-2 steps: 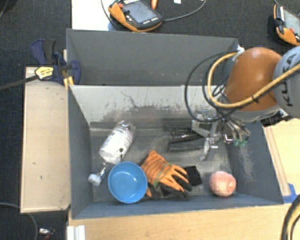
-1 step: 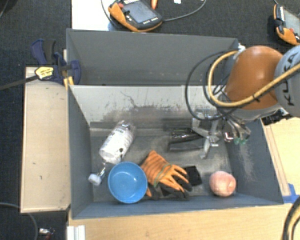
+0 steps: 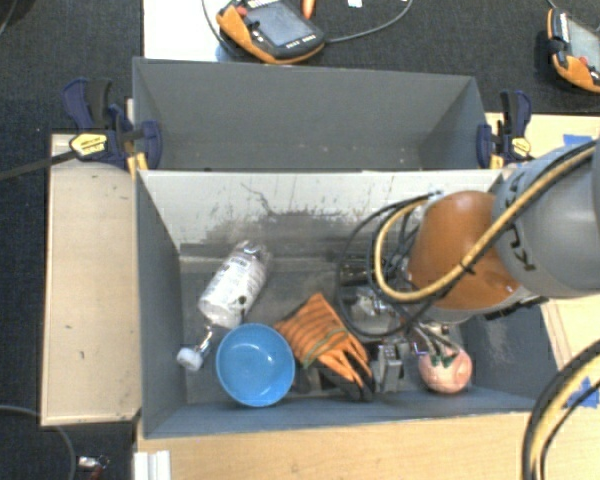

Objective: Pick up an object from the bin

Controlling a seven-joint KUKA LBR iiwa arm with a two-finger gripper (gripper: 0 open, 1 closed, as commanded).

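From the left lie a clear bottle [image 3: 233,285], a blue bowl [image 3: 254,365] and an orange-and-black glove [image 3: 325,343] at the bin's front. The gripper [image 3: 390,366] sits low at the glove's right edge, perhaps touching it; open or closed, I cannot tell. A pinkish ball [image 3: 446,370] lies just beyond.

The grey metal bin [image 3: 290,268] carries a clear plastic bottle [image 3: 233,285] lying tilted at its left. A blue bowl [image 3: 255,365] sits just in front of the bottle, an orange and black glove [image 3: 325,340] lies just beside the bowl, and a pinkish ball [image 3: 446,370] rests near the right front corner.
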